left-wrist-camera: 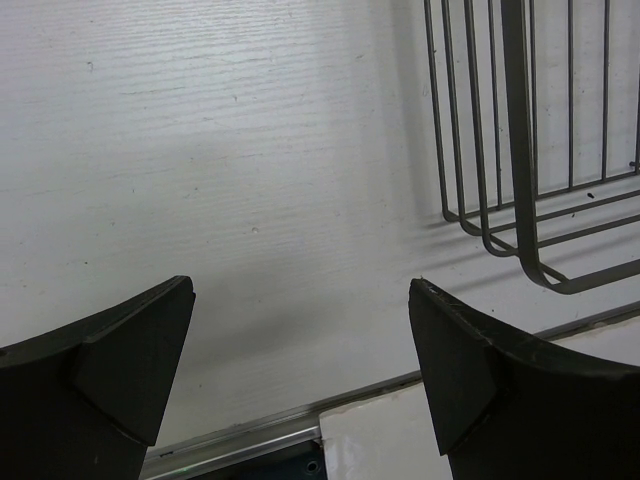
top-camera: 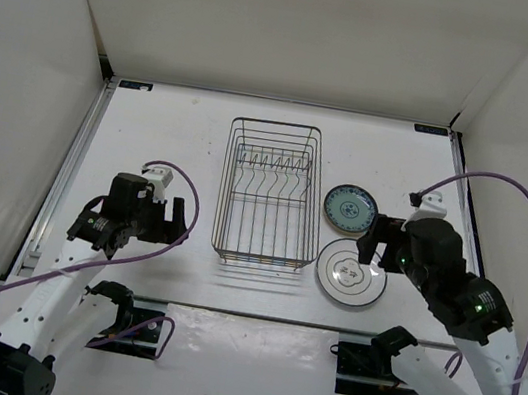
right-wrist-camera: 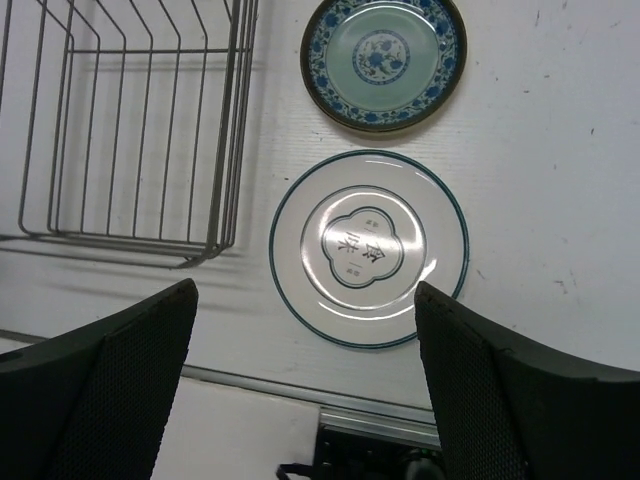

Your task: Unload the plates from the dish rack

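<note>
Status: dish rack [top-camera: 259, 259] sits mid-tabletop [top-camera: 154, 128], and I see no plate between its prongs in any view. White plate [top-camera: 351, 271] lies flat at 4 o'clock of the rack, just beside its near right corner. Teal plate [top-camera: 350, 208] lies flat at 3 o'clock of the rack, near the white one but apart from it. The tan plate is not in view anywhere, so I can't confirm that one is unloaded.

Right gripper [top-camera: 375, 245] hovers over the white plate's 12 o'clock rim with jaws spread and nothing held. Left gripper [top-camera: 176, 220] is at 8 o'clock of the rack, also spread wide and empty, over bare tabletop.

Risks as I judge them:
- If the right gripper drops here, a finger could land on the white plate's rim and tip it or skid it. Toward 12 o'clock it would hit the teal plate. Toward 6 o'clock it would head for the tabletop's near seam, which is close.
- If the left gripper swings toward 3 o'clock, it could snag the rack's corner wire and shove the rack into the white plate.
- Calling the task done while the tan plate is unaccounted for.
</note>
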Available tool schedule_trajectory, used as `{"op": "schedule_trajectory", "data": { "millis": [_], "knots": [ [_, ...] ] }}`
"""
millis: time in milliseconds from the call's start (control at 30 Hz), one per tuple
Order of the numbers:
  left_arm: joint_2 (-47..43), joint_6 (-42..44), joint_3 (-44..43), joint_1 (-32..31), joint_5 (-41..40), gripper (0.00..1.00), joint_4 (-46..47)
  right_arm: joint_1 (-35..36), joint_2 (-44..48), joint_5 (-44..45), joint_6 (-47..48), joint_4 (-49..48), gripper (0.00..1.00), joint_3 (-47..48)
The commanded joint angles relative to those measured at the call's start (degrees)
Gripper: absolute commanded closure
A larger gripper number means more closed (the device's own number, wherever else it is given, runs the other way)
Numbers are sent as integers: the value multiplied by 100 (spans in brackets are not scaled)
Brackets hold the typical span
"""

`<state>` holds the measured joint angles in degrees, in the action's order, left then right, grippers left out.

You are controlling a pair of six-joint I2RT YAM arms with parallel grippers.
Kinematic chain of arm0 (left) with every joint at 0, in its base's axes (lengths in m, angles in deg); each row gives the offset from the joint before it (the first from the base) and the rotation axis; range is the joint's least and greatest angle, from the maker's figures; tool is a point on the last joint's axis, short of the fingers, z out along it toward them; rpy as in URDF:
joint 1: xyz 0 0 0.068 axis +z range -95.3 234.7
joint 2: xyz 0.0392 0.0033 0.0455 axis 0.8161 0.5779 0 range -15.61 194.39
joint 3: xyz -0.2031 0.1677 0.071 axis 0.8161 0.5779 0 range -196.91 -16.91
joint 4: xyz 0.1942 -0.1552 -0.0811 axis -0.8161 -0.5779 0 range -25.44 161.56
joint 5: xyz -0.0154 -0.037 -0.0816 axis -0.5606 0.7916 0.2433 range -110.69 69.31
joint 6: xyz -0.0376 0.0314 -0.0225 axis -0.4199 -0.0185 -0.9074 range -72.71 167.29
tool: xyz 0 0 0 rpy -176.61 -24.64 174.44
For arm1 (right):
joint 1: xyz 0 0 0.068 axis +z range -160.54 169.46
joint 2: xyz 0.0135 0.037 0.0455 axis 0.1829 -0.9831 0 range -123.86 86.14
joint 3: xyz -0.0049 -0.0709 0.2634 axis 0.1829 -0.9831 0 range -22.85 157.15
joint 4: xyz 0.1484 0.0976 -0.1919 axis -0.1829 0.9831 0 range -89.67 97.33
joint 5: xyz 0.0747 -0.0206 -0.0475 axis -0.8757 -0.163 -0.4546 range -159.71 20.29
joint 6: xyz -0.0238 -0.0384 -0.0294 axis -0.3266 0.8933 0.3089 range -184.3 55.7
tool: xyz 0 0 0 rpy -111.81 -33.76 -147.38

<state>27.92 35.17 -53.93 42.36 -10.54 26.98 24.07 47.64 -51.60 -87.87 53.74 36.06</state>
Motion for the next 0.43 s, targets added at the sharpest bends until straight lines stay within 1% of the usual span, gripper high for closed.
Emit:
{"op": "schedule_trajectory", "data": {
  "millis": [0,167,200,267,400],
  "knots": [
    [-2,-10,-122,-14,-84,1,54,11,176,-282,810,398,10,278],
    [24,-27,-95,-14,-84,1,116,11,203,227,916,662,10,287],
    [15,-19,-95,-23,-84,1,125,11,142,437,907,767,10,278],
    [-20,8,-87,-23,-127,1,133,11,97,378,898,864,10,165],
    [-125,17,54,-14,-250,1,274,11,-35,728,653,1162,10,-125]
  ]
}}
